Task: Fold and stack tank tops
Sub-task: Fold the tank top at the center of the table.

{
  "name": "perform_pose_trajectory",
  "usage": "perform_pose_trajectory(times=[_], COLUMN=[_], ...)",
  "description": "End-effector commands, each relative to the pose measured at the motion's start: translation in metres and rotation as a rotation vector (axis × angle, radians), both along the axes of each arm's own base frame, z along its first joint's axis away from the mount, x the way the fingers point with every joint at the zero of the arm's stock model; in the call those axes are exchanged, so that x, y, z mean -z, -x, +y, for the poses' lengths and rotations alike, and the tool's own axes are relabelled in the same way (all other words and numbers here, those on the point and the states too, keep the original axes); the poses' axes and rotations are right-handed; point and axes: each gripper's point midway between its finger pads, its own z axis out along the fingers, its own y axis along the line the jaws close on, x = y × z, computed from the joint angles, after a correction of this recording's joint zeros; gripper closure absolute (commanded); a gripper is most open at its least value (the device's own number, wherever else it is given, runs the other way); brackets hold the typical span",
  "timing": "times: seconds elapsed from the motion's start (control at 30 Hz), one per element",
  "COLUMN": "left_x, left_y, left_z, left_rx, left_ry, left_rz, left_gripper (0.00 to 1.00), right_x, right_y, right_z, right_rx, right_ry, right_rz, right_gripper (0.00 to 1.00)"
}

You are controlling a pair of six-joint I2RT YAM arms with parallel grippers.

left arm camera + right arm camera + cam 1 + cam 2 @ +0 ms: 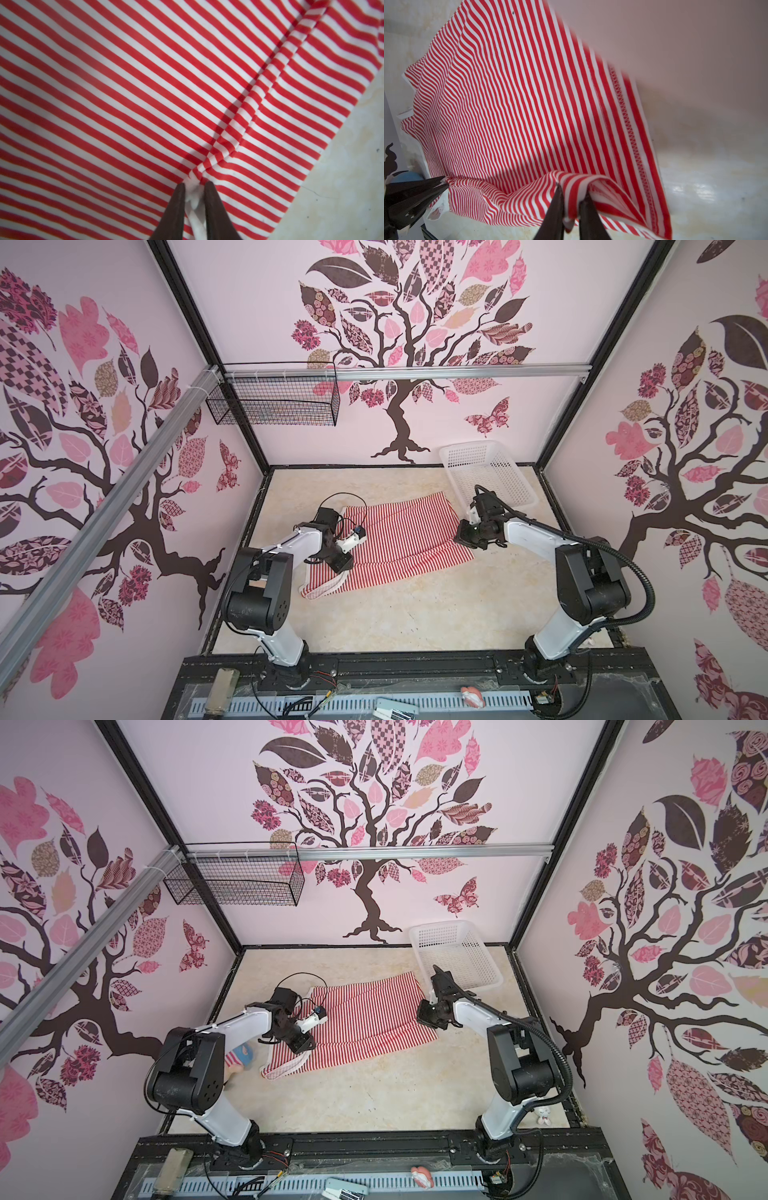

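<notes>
Only one tank top (399,539), two baskets (490,477).

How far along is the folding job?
Early. Done: one striped tank top lies spread on the table. In hand: the left gripper pinches its white trim, the right gripper a bunched edge. Left: no folded stack shows anywhere, so folding and stacking remain.

Counter (415,614) (374,1094): beige, marbled look, walls on 3 sides.
Tank top (399,543) (365,1023): red/white stripes, spread mostly flat mid-counter, long crease along it, white trim at left end.
Basket (473,456) (444,934): white perforated plastic, back right corner, just beside tank top's far right corner.
Blue/pink item (241,1056): left of tank top, half hidden, can't ID.
White figurine (543,1115): small, front right edge.
</notes>
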Motion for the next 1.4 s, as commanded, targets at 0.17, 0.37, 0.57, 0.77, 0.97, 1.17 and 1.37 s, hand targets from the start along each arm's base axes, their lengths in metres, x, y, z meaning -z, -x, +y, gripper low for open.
perform_pose_trajectory(times=[0.17, 0.37, 0.57, 0.77, 0.97, 1.17, 1.37], left_x=[-0.022, -0.036, -0.039, -0.032, -0.031, -0.036, -0.031], left_y=[-0.008, -0.014, -0.021, -0.024, -0.026, -0.028, -0.03], left_z=[-0.004, -0.005, -0.001, 0.002, 0.009, 0.012, 0.011], left_rx=[0.003, -0.001, -0.018, -0.025, -0.055, -0.08, -0.08], left_ry=[0.034, 0.041, 0.04, 0.027, 0.034, 0.056, 0.055], left_rz=[-0.045, -0.088, -0.11, -0.103, -0.115, -0.137, -0.122], left_gripper=[0.99, 1.0, 1.0, 1.0, 1.0, 1.0, 1.0], right_x=[-0.005, -0.005, -0.011, -0.009, -0.003, 0.002, 0.006], right_y=[-0.003, -0.006, -0.015, -0.021, -0.024, -0.023, -0.026], right_z=[-0.001, -0.002, -0.002, -0.001, -0.01, -0.013, -0.01], right_rx=[0.004, 0.015, 0.028, 0.037, 0.07, 0.081, 0.075], right_ry=[0.002, 0.004, -0.005, -0.005, 0.023, 0.032, 0.015], right_rz=[0.012, 0.008, -0.013, -0.008, -0.006, 0.005, 0.013], right_gripper=[0.85, 0.85, 0.83, 0.82, 0.85, 0.85, 0.83])
